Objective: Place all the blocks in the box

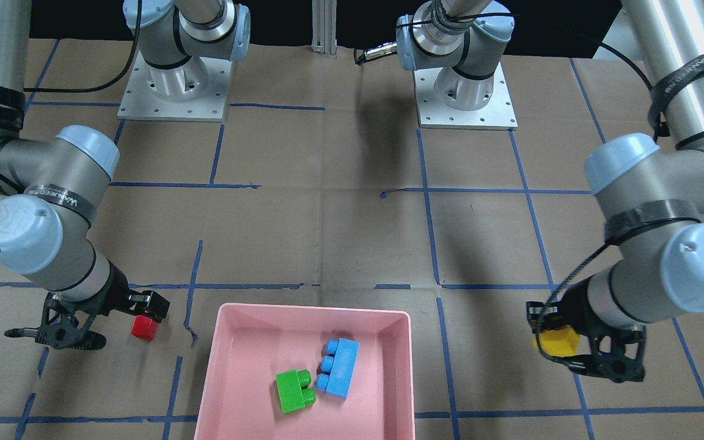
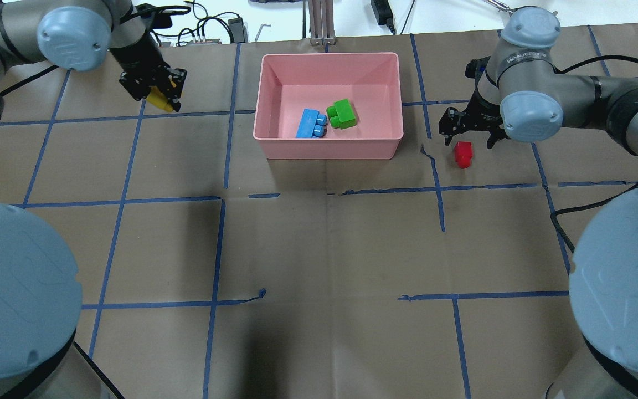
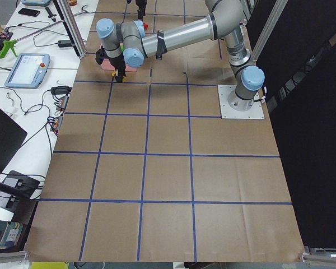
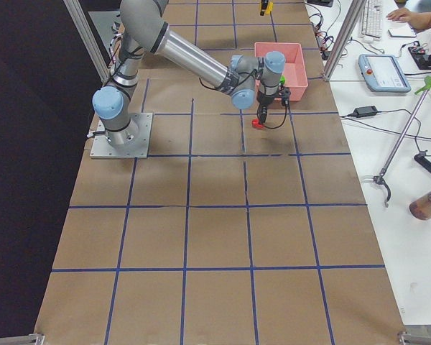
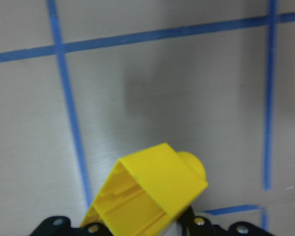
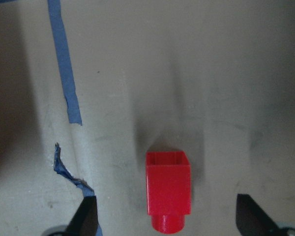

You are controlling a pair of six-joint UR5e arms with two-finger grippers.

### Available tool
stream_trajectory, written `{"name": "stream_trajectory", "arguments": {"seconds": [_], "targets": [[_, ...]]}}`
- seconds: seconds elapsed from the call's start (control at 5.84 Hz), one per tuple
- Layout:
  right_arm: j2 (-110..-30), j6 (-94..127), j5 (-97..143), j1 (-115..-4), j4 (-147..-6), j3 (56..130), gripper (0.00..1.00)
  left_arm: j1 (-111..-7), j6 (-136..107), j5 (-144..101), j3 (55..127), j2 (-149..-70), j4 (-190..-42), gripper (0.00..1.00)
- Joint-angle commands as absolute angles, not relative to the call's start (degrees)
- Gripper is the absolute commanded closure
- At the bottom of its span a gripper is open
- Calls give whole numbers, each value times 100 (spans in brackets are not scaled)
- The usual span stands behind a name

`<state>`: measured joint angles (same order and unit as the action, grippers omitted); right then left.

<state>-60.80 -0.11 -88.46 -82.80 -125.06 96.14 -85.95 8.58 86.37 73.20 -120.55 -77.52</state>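
Observation:
The pink box [image 2: 330, 56] stands at the far middle of the table, the near middle in the front view [image 1: 312, 311]. Inside lie the blue brick [image 2: 309, 123] [image 1: 340, 368] and the green brick [image 2: 343, 113] [image 1: 294, 391], side by side. My left gripper [image 2: 157, 93] [image 1: 563, 348] is shut on the yellow brick [image 5: 147, 194] and holds it tilted above the table, left of the box. My right gripper [image 2: 467, 133] [image 6: 168, 223] is open, its fingers spread wide above the red brick [image 2: 462, 153] [image 6: 168, 189], which lies on its side on the table right of the box.
Brown paper with a blue tape grid covers the table. Both arm bases [image 1: 172, 79] [image 1: 465, 85] stand on metal plates at the robot's edge. Cables, a pendant and tools lie beyond the table's far edge [image 2: 208, 30].

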Motion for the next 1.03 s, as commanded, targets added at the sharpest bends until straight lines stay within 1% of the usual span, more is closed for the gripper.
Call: {"name": "stream_trajectory", "arguments": {"seconds": [0.0,0.17,0.34,0.51,0.68,0.86], "targets": [[-5906,-228,-8877,-8279,-12639,9659,13,-9191,-164,7855,7294,-12286,-6661,100],[-5906,-211,-8894,-8279,-12552,9694,37,-9341,-828,7518,7443,-12409,-6236,100],[-5932,-220,-8912,-8279,-12568,9790,53,-9499,-905,7462,7514,-12523,-5979,100],[-5950,-228,-8921,-8279,-12568,9791,65,-9631,-1149,7462,7506,-12655,-5489,96],[-5968,-229,-8912,-8262,-12551,9756,69,-9676,-1456,7497,7506,-12674,-5441,52],[-6029,-229,-8912,-8244,-12533,9712,69,-9677,-1537,7497,7497,-12630,-5449,26]]}}
